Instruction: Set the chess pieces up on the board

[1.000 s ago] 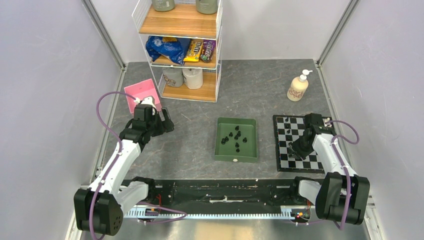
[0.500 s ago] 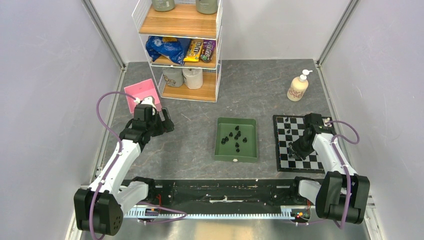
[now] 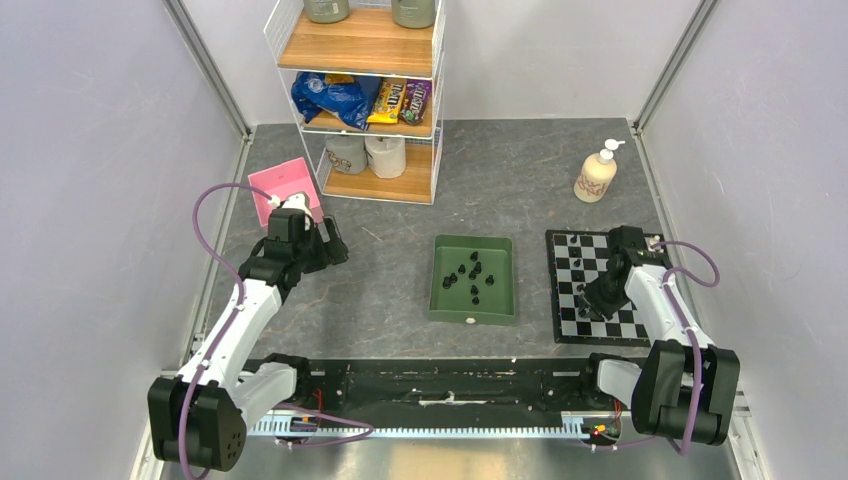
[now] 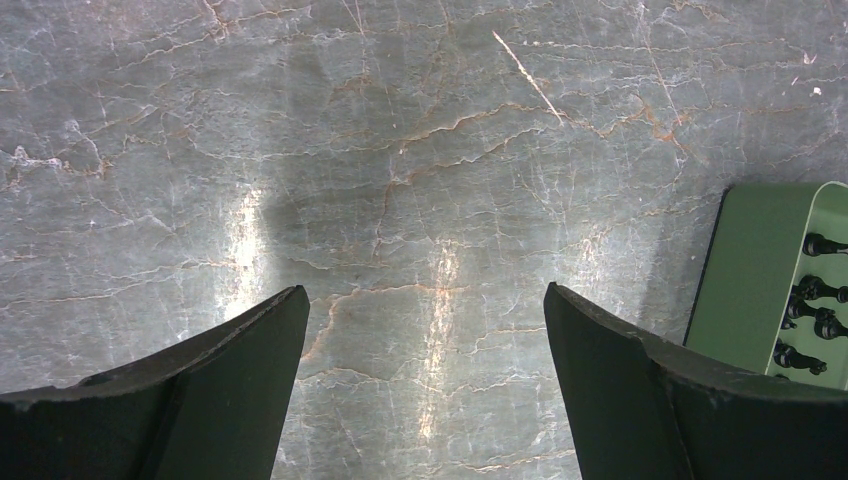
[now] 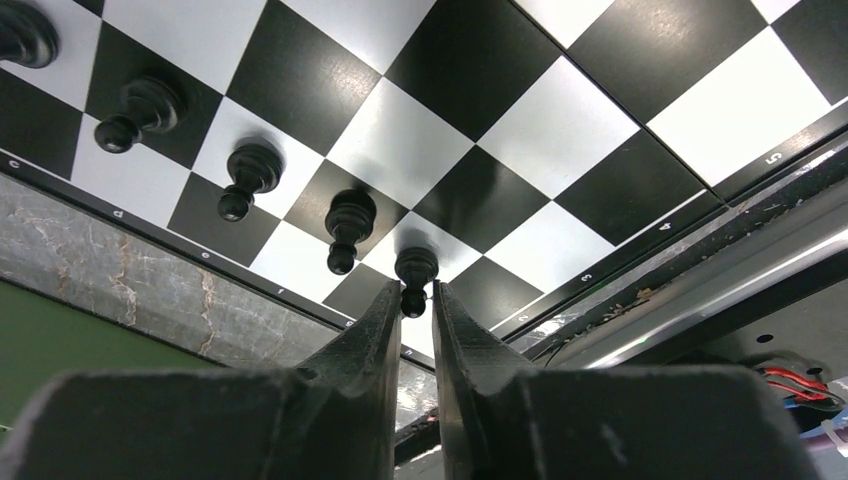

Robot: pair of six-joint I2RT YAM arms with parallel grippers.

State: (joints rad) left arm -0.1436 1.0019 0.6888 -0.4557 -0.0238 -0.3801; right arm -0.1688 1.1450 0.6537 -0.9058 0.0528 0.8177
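The board point(image 3: 600, 252) lies at the right, checkered black and white point(image 5: 560, 130). A row of black chess pieces stands along its near-left edge, among them a pawn point(image 5: 347, 225) and another pawn point(image 5: 247, 178). My right gripper point(image 5: 411, 298) is low over the end pawn point(image 5: 416, 268), which stands on its square. The jaws flank its round head, barely parted, with a sliver of light on the right side. From above, the right gripper point(image 3: 592, 310) covers that corner. More black pieces point(image 3: 470, 272) lie in the green tray point(image 3: 440, 300). My left gripper point(image 4: 425, 300) hangs open over bare table.
A wire shelf point(image 3: 360, 100) with snacks and rolls stands at the back. A pink box point(image 3: 283, 185) lies behind the left gripper point(image 3: 335, 245). A cream pump bottle point(image 3: 597, 175) stands behind the board. The tray's edge point(image 4: 750, 270) with pieces point(image 4: 815, 300) shows at the left wrist view's right.
The right arm has barely shifted over the board's near-left corner. The left arm has not moved.
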